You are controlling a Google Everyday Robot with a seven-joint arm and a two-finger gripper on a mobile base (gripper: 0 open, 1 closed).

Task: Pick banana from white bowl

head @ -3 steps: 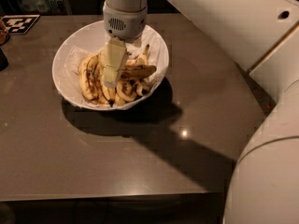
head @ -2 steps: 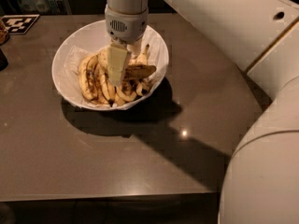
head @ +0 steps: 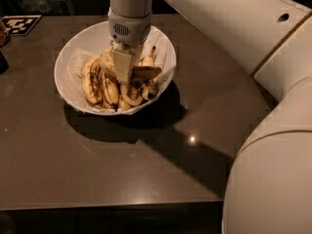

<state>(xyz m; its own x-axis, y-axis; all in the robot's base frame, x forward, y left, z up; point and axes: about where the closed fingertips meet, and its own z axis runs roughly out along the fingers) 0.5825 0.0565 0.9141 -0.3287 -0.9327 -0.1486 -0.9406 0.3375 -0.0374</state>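
The white bowl (head: 73, 89) stands on the dark table at the upper left and holds several yellow bananas with brown streaks on crumpled white paper. The longest curved banana (head: 90, 82) lies along the bowl's left side. Shorter dark-streaked bananas (head: 132, 94) are bunched at the front right, and a stem (head: 152, 52) sticks up at the right. My gripper (head: 123, 66) hangs straight down from the white arm into the middle of the bowl. It sits low among the bananas, just right of the long one, and hides those under it.
The dark brown table (head: 97, 165) runs to a front edge near the bottom of the view. A black-and-white marker tag (head: 19, 23) lies at the far left corner. A dark object (head: 2, 57) sits at the left edge. My white arm fills the right side.
My gripper has shifted slightly to the right over the bananas and stays low in the bowl. The bowl and bananas have not visibly moved.
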